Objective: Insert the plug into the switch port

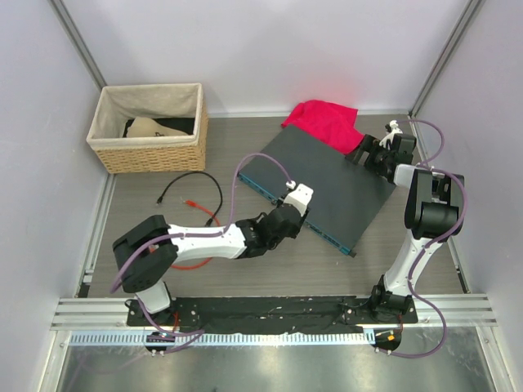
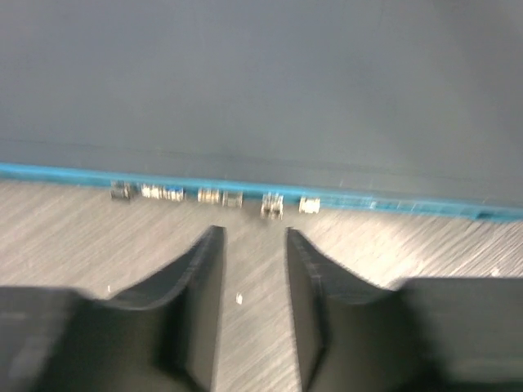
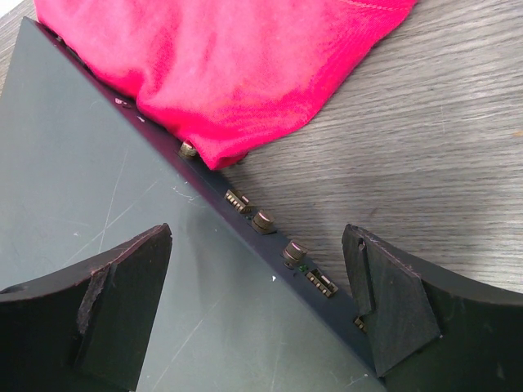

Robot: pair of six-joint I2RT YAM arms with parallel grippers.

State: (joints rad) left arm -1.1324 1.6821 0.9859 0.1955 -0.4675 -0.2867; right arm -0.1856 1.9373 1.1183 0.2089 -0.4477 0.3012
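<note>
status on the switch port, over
left gripper open, empty, facing switch ports. right gripper open astride switch rear edge. black cable lies unheld. red cloth on rear edge.

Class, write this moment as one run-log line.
left pincer: open, empty, facing port row | right pincer: open, above switch back edge by red cloth

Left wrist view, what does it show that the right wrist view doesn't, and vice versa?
Only the left wrist view: the teal front face of the dark-grey box with its row of ports, and the left gripper, jaws apart, empty. Only the right wrist view: the red cloth over the box's rear edge, knobs along that edge, and the right gripper, wide open. Both: the box's top and the wood-grain table.
</note>
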